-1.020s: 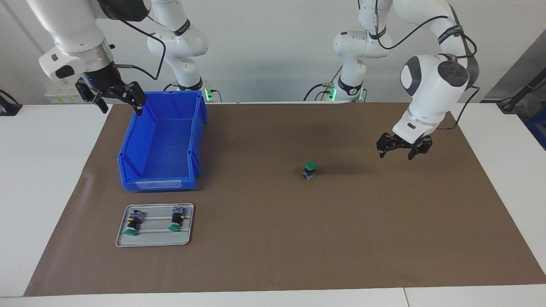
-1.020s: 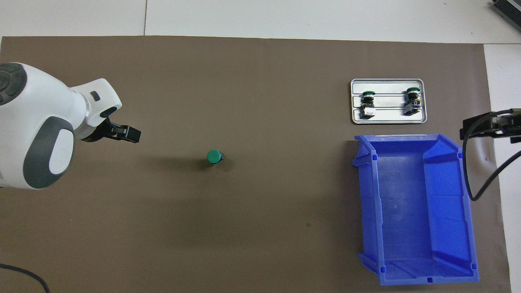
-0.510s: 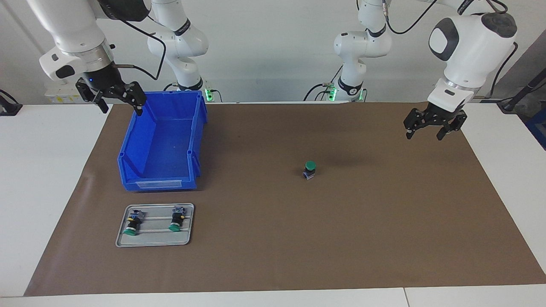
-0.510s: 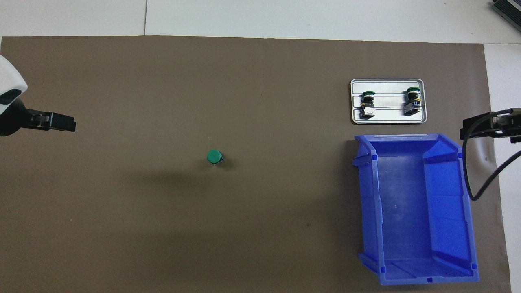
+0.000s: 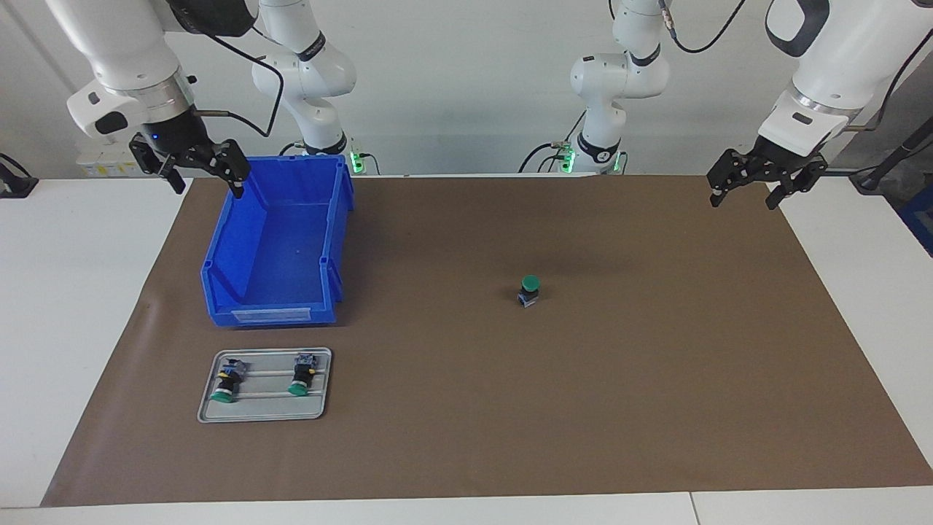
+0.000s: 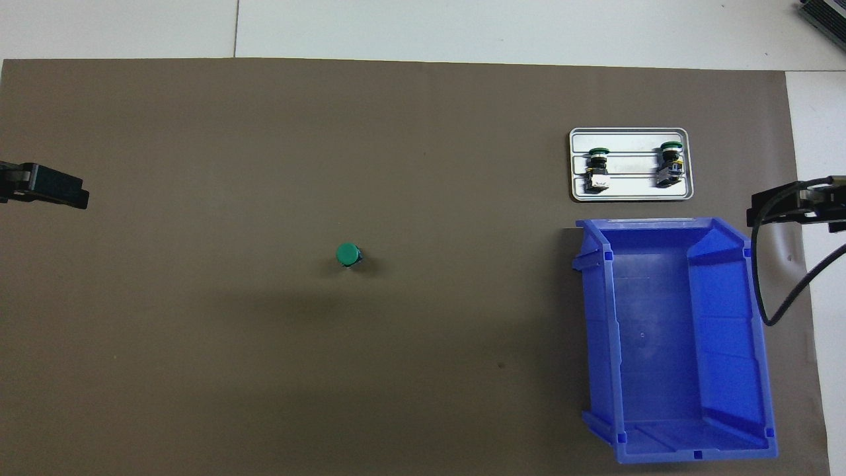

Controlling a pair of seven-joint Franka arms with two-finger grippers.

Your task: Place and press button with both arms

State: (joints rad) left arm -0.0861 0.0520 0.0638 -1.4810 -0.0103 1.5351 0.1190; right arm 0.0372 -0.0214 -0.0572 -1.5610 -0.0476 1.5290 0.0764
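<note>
Small green-capped push-button [image 5: 530,290] stood upright mid-table, placed, judged unpressed. Left gripper [image 5: 758,179] hung spread at left-arm table edge, right gripper [image 5: 191,164] spread over blue plastic bin's [image 5: 273,244] corner. Next called for: descent onto cap.

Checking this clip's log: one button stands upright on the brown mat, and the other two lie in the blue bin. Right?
Not quite. The button does stand upright on the brown mat, but the other two buttons lie on the grey tray, as the facing view shows; the blue bin holds nothing.

A white table [image 5: 80,306] carries a large brown mat [image 5: 510,408] over most of its top. A plain pale wall [image 5: 466,87] stands past the table's edge. The light is even and soft, with faint shadows on the mat.
</note>
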